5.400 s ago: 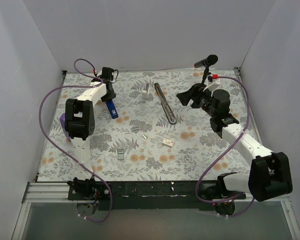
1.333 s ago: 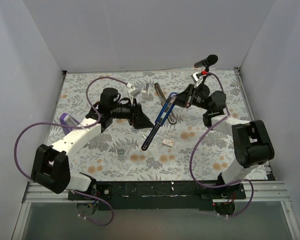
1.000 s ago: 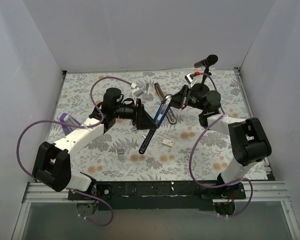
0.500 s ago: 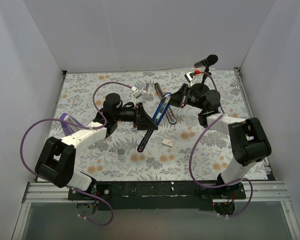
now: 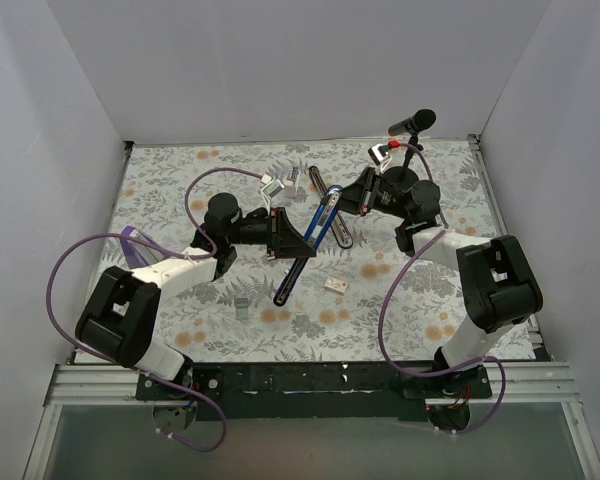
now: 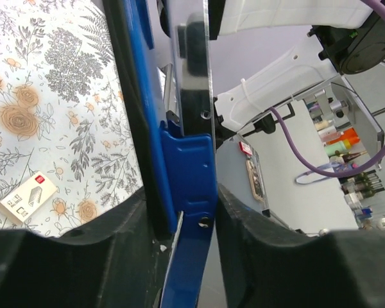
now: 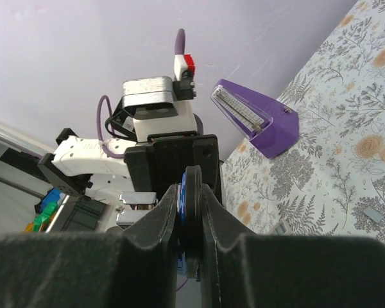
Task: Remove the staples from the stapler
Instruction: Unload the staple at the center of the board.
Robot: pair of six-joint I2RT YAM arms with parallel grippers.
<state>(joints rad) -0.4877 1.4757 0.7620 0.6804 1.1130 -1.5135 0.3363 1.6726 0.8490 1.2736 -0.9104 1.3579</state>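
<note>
Stapler (image 5: 289, 280) sat tilted over the floral surface (image 5: 180, 190). The right gripper (image 5: 348, 203) clamped its upper end, and the left gripper (image 5: 300, 245) grasped its middle.

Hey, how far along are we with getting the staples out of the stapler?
Done: the stapler is picked up, with the right tool clamped on its blue end. In hand: the left tool straddles its middle; whether it grips is unclear. Left: emptying the staples, which I can't see yet.
</note>
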